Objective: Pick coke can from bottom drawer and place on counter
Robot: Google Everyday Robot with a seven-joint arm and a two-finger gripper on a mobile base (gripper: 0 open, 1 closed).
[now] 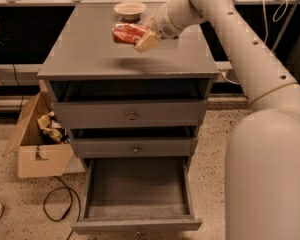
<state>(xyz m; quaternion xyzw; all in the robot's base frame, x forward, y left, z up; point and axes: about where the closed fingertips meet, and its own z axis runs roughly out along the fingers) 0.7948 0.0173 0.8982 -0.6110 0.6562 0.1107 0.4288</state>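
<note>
The coke can (126,33) is red and lies sideways in my gripper (142,35), which is shut on it. I hold it a little above the middle of the grey counter (90,49), its shadow falling on the top below. My white arm reaches in from the right. The bottom drawer (136,191) is pulled open at the foot of the cabinet and shows a bare grey floor.
A small tan bowl (130,9) sits at the back of the counter, just behind the can. Two upper drawers with round knobs (132,116) are closed. A cardboard box (37,139) with crumpled paper and a black cable (57,206) lie on the floor at left.
</note>
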